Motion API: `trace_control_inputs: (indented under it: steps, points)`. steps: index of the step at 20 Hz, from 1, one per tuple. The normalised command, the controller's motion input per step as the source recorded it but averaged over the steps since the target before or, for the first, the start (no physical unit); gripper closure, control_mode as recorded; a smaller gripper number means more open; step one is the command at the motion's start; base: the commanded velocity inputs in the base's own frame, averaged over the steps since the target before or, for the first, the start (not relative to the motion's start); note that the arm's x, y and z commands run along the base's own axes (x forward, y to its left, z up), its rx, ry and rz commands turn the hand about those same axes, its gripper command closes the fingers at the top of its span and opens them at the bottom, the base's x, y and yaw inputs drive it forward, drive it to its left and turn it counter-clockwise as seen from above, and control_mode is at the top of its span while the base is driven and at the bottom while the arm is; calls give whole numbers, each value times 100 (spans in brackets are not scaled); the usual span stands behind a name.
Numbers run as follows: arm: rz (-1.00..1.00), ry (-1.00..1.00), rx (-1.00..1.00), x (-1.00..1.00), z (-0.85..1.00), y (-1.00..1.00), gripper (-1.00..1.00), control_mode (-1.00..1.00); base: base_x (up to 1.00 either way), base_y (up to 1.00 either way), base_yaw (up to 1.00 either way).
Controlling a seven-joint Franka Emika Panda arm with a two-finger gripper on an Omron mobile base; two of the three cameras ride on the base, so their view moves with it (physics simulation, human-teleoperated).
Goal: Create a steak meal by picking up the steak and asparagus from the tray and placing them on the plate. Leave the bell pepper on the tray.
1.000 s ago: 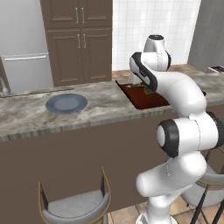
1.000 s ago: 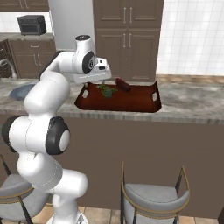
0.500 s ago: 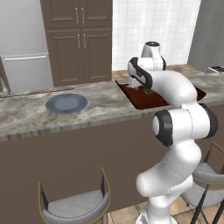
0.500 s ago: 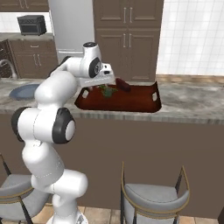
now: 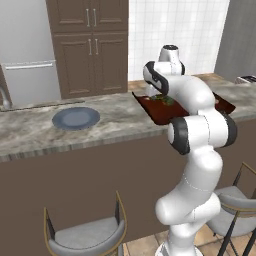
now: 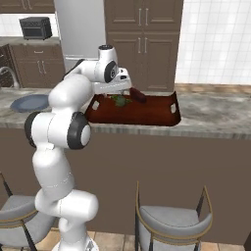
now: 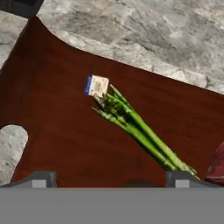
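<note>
The task is sitting at its very start. The blue-grey plate (image 5: 76, 118) is lying bare on the marble counter (image 5: 30, 132), well left of the tray (image 6: 147, 111), with neither food item on it. The asparagus (image 7: 139, 130) is lying on the tray floor, a small paper tag (image 7: 96, 85) at one end of the bundle, and the steak (image 6: 138, 95) is resting on the tray at its far side, near the asparagus. A green lump, likely the bell pepper (image 6: 119, 100), is also sitting on the tray. The gripper (image 7: 109, 178) is hanging above the asparagus with its jaws spread wide, holding nothing. Both the steak and the asparagus are waiting to be carried over.
</note>
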Motion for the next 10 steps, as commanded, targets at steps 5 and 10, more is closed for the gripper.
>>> trace_control_inputs:
  steps: [5,10]
  points:
    - [4,1,0,37,-12,-11,-100,-100,0,0,0]
    - [7,0,0,29,-13,-3,-100,-100,0,0,0]
